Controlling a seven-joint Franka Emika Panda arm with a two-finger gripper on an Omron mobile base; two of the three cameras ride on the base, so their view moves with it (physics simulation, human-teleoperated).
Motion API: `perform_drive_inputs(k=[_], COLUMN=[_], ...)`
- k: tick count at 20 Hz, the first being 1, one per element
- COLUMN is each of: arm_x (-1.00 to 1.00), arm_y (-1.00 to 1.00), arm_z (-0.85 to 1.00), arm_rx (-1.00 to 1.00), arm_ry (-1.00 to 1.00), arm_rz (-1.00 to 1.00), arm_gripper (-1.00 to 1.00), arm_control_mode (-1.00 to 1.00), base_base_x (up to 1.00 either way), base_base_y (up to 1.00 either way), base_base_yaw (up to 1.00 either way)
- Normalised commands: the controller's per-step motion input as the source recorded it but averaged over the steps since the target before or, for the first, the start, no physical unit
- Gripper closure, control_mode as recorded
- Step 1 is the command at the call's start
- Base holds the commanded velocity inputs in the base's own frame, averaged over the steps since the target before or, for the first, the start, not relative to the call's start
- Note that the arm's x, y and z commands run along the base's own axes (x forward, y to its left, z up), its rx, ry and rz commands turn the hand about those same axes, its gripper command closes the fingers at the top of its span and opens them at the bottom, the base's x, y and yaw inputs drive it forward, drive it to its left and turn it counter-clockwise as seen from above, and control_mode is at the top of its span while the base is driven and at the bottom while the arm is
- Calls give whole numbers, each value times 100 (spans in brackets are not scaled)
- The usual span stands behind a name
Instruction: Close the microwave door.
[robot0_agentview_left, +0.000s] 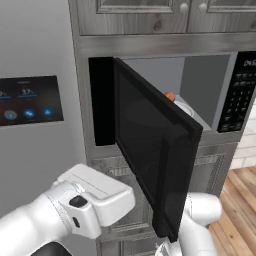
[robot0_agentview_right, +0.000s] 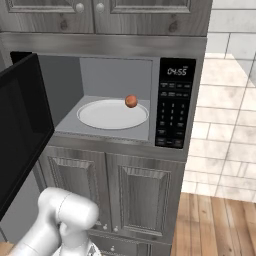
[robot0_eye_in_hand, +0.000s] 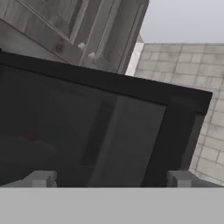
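The microwave (robot0_agentview_right: 116, 75) sits built into grey cabinetry with its grey interior exposed. Its black glossy door (robot0_agentview_left: 150, 150) stands swung far out toward me, hinged on the left, with the vertical bar handle (robot0_agentview_left: 161, 185) near its free edge. In the right base view the door (robot0_agentview_right: 22, 130) is at the left edge. In the hand view the door (robot0_eye_in_hand: 87, 122) is close ahead, tilted. My gripper (robot0_eye_in_hand: 110, 181) is open, its fingertips (robot0_eye_in_hand: 41, 178) wide apart just short of the dark window, holding nothing. A white plate (robot0_agentview_right: 112, 114) with a small orange ball (robot0_agentview_right: 131, 101) lies inside.
The black keypad (robot0_agentview_right: 175, 105) is on the microwave's right. A grey fridge with a blue-lit screen (robot0_agentview_left: 30, 100) stands to the left. Grey cabinet doors (robot0_agentview_right: 140, 195) are below, a tiled wall (robot0_agentview_right: 225, 125) and a wooden floor (robot0_agentview_right: 220, 225) to the right.
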Motion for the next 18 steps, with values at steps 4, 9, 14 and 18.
perform_drive_inputs(k=[4,9,14,18], arm_x=[63,72,76,80], arm_y=[-2,-1,-10,-9], arm_z=[-20,-32,-34,-14], arm_rx=[-2,-1,-1,-4], arm_ry=[0,0,0,0], arm_rz=[-15,-12,-13,-15], arm_gripper=[-100,-100,-100,-100], arm_control_mode=[-100,-100,-100,-100], base_base_x=[0,0,0,0], base_base_y=[0,0,0,0], base_base_yaw=[0,0,0,0])
